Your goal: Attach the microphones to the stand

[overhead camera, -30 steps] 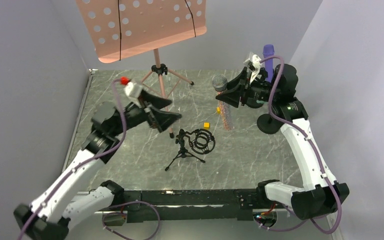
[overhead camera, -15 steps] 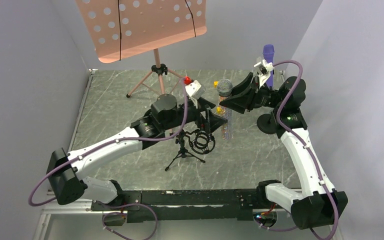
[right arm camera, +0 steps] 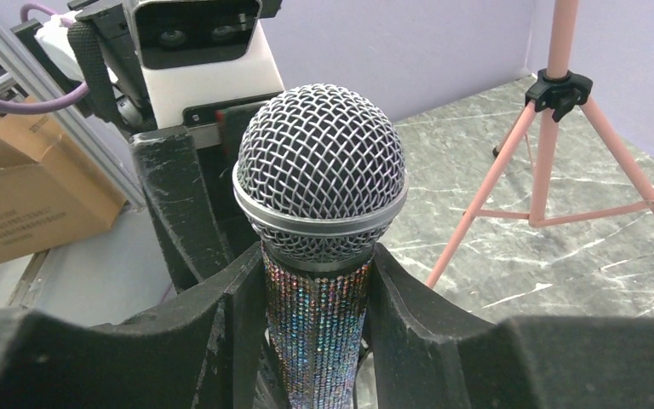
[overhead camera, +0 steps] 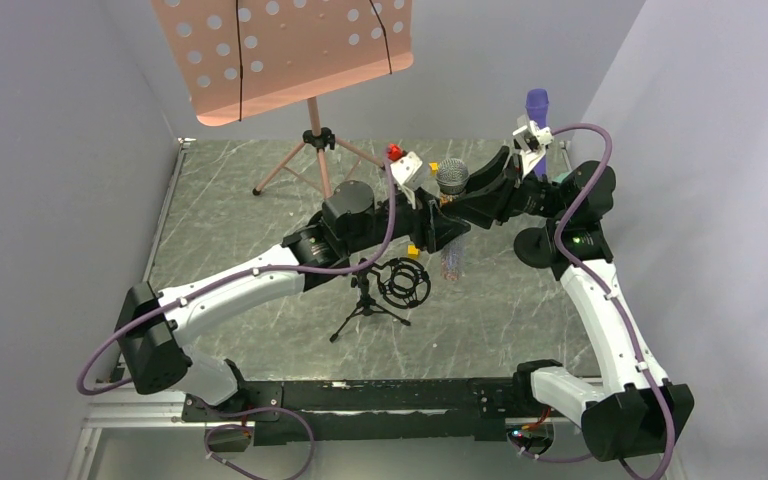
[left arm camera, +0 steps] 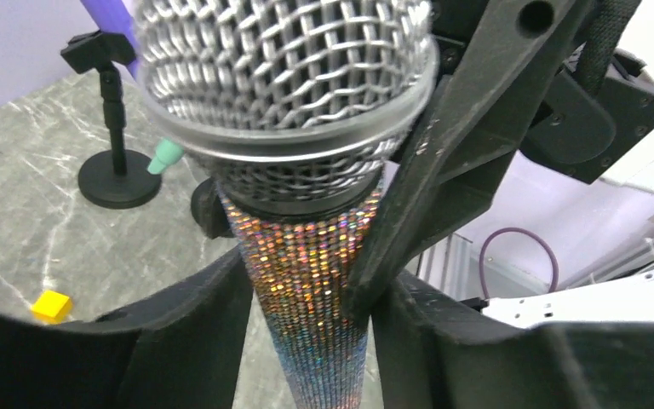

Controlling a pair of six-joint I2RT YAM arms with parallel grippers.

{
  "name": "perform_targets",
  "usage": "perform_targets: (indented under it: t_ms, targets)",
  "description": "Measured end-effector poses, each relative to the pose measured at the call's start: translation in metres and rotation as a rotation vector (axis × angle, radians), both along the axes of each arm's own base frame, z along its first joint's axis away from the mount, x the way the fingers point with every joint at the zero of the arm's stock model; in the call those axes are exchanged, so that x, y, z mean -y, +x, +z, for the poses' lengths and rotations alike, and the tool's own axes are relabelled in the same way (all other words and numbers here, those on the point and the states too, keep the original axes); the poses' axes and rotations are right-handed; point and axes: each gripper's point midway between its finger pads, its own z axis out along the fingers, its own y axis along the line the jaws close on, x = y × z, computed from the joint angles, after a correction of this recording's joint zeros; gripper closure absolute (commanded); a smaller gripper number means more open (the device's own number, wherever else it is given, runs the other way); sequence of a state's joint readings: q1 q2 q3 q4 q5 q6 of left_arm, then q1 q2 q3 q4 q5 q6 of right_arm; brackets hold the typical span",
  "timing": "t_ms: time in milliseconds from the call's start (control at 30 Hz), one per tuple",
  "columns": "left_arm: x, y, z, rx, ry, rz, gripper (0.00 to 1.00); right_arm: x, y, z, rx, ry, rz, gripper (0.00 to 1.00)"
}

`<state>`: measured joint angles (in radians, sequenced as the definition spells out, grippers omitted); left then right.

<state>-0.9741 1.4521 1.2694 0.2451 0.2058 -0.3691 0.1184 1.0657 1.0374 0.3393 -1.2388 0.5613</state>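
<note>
Two grippers around one glittery microphone [right arm camera: 319,170]
The right gripper [right arm camera: 317,273] clamped its body; the left gripper [left arm camera: 306,294] straddled it, grip or gap impossible to tell

— White shells along the long links of the left arm [overhead camera: 220,290] and right arm [overhead camera: 610,300], black round housings at the joints?
— Yes. A purple cable [overhead camera: 585,127] looped beside each, plus a small green light [overhead camera: 579,240] on the right one.
— And at the wrists?
— A white camera block [right arm camera: 200,51] with a black twin-lens face, and a red cap [overhead camera: 394,152] on top. Matte black wedge fingers on the left pincer [left arm camera: 311,281] and right pincer [right arm camera: 315,256], scuffed grey along the edges.
</note>
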Motion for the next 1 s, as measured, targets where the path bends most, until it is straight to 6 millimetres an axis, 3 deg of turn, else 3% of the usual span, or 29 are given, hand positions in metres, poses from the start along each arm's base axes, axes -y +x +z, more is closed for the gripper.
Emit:
perform_targets:
  t_ms: [100,167,200,233,267,400,533,633,800,867,1000]
  targets:
    - [0.005,-0.004,0.002,-0.009,-0.004,-0.02,0.86,0.001,0.001,0.0,0.006,0.0,-0.004,0.83]
    - [0.005,-0.005,0.004,-0.009,-0.007,-0.026,0.99,0.002,0.002,0.002,0.02,0.001,-0.01,0.75]
    - [0.005,-0.005,0.004,-0.011,-0.007,-0.027,1.0,0.002,0.002,0.002,0.025,0.002,-0.012,0.67]
    - [0.005,-0.005,0.004,-0.009,-0.006,-0.031,1.0,0.002,0.001,0.002,0.024,0.002,-0.009,0.26]
    - [0.006,-0.006,0.004,-0.008,-0.007,-0.033,1.0,0.002,0.001,0.003,0.025,0.001,-0.008,0.04]
    - [0.007,-0.019,0.004,-0.008,0.003,-0.089,1.0,0.008,0.002,0.004,0.047,-0.008,-0.015,0.0]
    - [0.001,-0.026,0.012,-0.002,-0.002,-0.104,1.0,0.01,-0.016,0.015,0.105,-0.044,0.069,0.0]
    - [-0.016,-0.023,0.032,0.038,-0.029,-0.073,1.0,0.017,-0.033,0.029,0.173,-0.075,0.123,0.0]
    - [-0.057,-0.028,0.068,0.117,-0.064,-0.016,1.0,0.038,-0.041,0.041,0.26,-0.109,0.073,0.0]
    - [-0.072,-0.033,0.08,0.151,-0.07,-0.006,1.0,0.041,-0.043,0.032,0.245,-0.112,0.066,0.0]
    - [-0.084,-0.047,0.085,0.198,-0.036,-0.039,1.0,0.042,-0.041,-0.013,0.133,-0.111,0.087,0.0]
